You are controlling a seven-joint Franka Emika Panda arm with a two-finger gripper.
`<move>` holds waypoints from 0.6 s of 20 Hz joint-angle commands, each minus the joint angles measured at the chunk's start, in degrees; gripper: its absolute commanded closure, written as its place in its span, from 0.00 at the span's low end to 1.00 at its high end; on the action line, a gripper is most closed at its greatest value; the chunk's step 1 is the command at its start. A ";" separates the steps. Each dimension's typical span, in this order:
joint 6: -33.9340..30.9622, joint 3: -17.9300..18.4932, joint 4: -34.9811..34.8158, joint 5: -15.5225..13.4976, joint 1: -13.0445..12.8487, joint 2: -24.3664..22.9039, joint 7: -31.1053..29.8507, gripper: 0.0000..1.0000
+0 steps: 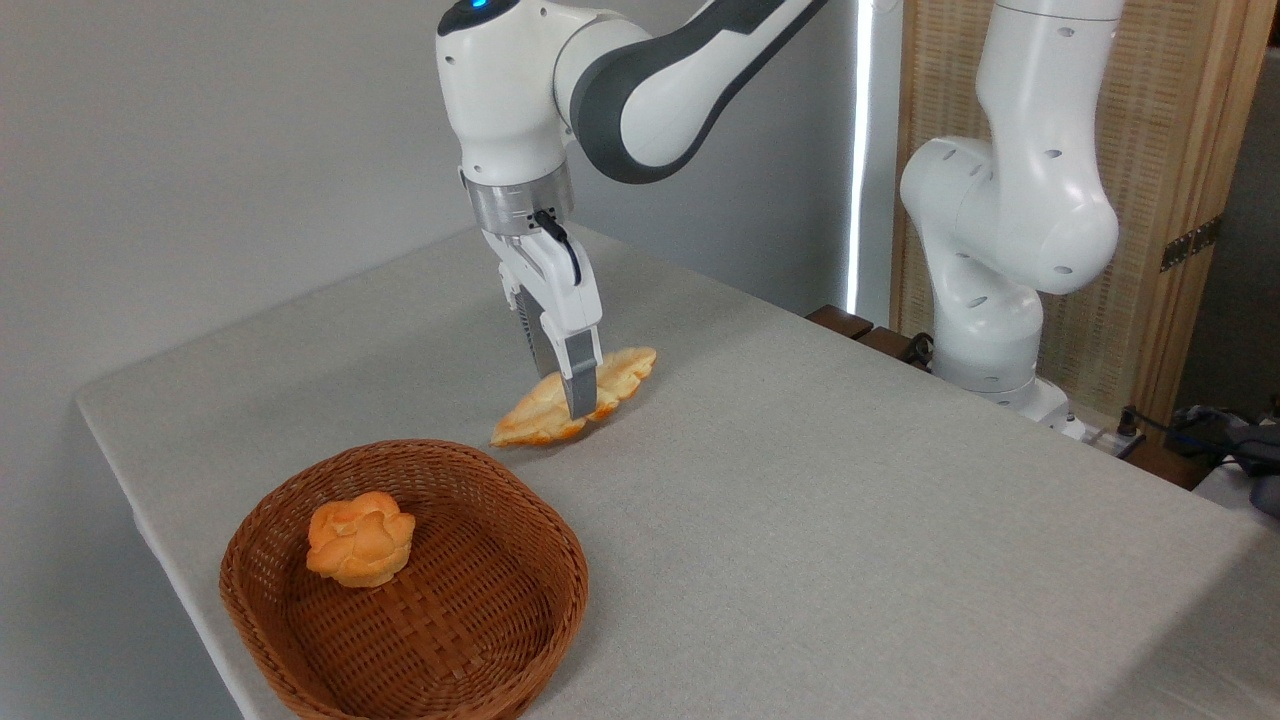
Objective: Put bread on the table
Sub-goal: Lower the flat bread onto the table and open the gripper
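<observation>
The bread (527,418), a long pale golden braided loaf with browner edges, lies tilted just beyond the basket, its left end low at the table (850,520) and its right end a little higher. My gripper (566,396) comes down from above and is open around the bread at its middle. One grey fingertip (581,390) shows in front of the loaf; the other is hidden behind it. Whether the loaf's low end touches the grey-beige cloth I cannot tell.
A brown wicker basket (500,640) stands at the front left corner with a small round orange bun (360,538) inside. The arm's white base (990,330) rises at the table's far right edge. Cables and dark gear (1230,440) lie at the right.
</observation>
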 commanded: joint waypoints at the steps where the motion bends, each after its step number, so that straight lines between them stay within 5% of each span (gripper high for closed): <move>1: 0.70 0.05 -0.39 -0.92 -0.16 -0.49 -0.12 0.01; 12: -0.78 0.84 4.42 -0.48 0.19 -1.01 -0.21 0.00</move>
